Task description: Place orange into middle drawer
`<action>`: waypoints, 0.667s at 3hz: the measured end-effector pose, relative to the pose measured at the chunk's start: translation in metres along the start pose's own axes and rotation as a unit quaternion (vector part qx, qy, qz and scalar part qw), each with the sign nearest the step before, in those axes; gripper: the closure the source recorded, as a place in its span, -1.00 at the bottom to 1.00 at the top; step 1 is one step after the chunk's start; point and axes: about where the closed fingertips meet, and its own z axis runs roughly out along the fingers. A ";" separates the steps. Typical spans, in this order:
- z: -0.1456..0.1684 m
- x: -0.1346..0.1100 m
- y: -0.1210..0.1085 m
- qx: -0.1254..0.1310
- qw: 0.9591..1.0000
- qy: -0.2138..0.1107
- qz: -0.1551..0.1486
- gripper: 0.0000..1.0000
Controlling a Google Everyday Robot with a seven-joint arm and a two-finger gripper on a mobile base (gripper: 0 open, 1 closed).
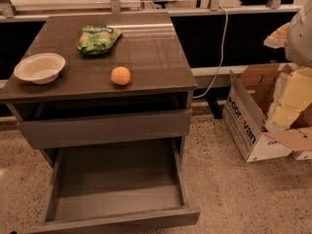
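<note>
One orange (121, 75), one bowl (39, 68), one bag (97, 39) — two drawers (102, 128) (117, 177).

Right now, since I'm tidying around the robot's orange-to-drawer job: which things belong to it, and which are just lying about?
Job: orange on the cabinet top; middle drawer, pulled open; gripper, at the right edge of the view.
Lying about: white bowl; green snack bag; cardboard box.

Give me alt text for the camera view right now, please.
An orange sits on the grey cabinet top near its front edge, with the middle drawer pulled open and empty below it. A white bowl and a green snack bag also lie on top; the gripper is at the right edge of the view.
</note>
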 end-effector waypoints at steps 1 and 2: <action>0.000 -0.001 0.000 0.001 1.000 0.000 0.000 -1.00; 0.015 -0.028 -0.018 0.005 1.000 -0.020 -0.004 -1.00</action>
